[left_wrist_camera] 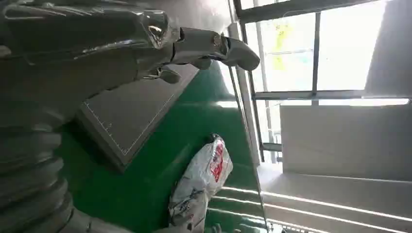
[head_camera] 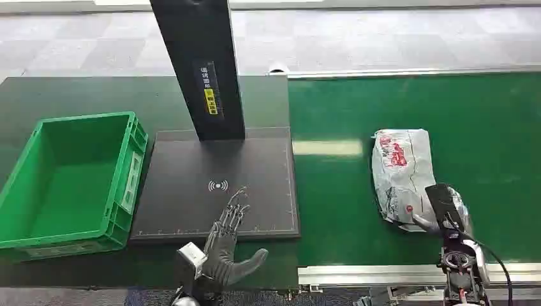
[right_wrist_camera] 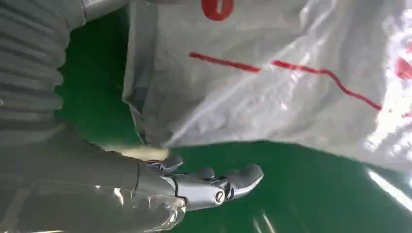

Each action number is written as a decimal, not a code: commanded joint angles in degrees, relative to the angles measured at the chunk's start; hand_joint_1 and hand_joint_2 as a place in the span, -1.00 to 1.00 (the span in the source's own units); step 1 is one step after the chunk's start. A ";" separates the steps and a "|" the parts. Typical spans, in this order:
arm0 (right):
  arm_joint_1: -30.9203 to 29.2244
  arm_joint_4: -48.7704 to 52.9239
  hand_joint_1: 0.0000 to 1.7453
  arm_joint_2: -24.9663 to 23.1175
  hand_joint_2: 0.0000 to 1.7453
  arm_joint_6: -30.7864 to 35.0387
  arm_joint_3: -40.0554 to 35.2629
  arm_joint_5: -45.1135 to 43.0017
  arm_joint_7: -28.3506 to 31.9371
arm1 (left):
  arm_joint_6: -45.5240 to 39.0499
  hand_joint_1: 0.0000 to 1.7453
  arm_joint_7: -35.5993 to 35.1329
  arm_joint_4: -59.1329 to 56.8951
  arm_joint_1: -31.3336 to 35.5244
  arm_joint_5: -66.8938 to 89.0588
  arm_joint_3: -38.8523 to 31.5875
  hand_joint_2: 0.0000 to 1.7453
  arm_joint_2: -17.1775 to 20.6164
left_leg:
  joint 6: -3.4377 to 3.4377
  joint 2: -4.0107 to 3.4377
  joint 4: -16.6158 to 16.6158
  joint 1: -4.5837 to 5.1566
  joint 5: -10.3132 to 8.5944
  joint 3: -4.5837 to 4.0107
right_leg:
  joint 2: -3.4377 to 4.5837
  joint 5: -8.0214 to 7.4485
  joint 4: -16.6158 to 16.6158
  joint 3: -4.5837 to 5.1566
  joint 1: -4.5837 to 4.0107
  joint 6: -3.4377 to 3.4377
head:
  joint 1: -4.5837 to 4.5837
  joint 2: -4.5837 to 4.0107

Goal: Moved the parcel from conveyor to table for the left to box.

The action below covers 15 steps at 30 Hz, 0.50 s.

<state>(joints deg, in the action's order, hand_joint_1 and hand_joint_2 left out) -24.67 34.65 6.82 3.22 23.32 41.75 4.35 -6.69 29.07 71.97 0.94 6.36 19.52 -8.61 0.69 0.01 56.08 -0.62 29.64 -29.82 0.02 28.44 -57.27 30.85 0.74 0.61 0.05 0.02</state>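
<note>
The parcel (head_camera: 399,169), a white plastic bag with red print, lies on the green conveyor belt (head_camera: 332,204) at the right. My right hand (head_camera: 443,207) is at the bag's near end, its thumb spread out beside the bag. In the right wrist view the parcel (right_wrist_camera: 272,87) hangs close over my right hand (right_wrist_camera: 194,187), whose fingers stand apart from it. My left hand (head_camera: 228,239) hovers open, fingers spread, over the near edge of the dark scanner pad (head_camera: 191,172). The left wrist view shows my left hand (left_wrist_camera: 145,43) with the parcel (left_wrist_camera: 204,179) beyond it.
A green plastic crate (head_camera: 83,118) stands on the dark table left of the pad. A black post (head_camera: 201,64) rises from the pad's far edge. A metal rail (head_camera: 383,274) runs along the conveyor's near side.
</note>
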 commanded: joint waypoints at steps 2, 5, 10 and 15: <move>-5.59 -14.67 -1.00 0.11 1.00 -4.51 -3.93 2.74 -2.62 | -0.44 -1.00 -0.41 -2.20 1.07 -0.08 -1.24 1.00 -0.28 | -0.01 -0.10 -0.01 0.01 -0.03 -0.03 | 0.10 -0.06 0.00 0.07 0.00 -0.04 | 0.00 0.00; -7.28 -15.69 -1.00 -0.85 1.00 -5.32 -4.34 2.37 -1.25 | -0.78 -1.00 -0.44 -0.87 0.11 -0.25 -1.25 1.00 0.09 | -0.01 -0.25 -0.03 0.00 -0.06 -0.08 | 0.24 -0.14 0.02 0.18 -0.01 -0.06 | 0.00 0.00; -7.33 -17.43 -1.00 -1.55 1.00 -6.75 -5.17 2.49 -1.61 | -0.91 -1.00 -0.36 -0.50 -0.57 -0.42 -0.49 1.00 0.40 | -0.01 -0.20 -0.01 -0.02 -0.02 0.00 | 0.18 -0.08 0.01 0.06 -0.03 -0.03 | 0.00 0.00; -8.02 -17.76 1.00 -2.75 1.00 -6.01 -5.05 2.08 -2.68 | -1.45 -1.00 -0.33 -0.65 -0.08 -0.82 -0.39 1.00 0.75 | -0.01 -0.22 -0.03 -0.03 -0.04 0.07 | 0.18 -0.09 0.03 0.00 -0.04 -0.04 | 0.02 0.00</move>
<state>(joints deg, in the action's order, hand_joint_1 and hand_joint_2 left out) -29.80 23.04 6.38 -2.51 19.91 44.30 2.93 -7.74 28.98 72.04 0.73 5.92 18.95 -8.74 0.69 -0.07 56.07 -0.63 29.64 -29.71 0.06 28.44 -57.28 30.76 0.73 0.61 0.07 0.02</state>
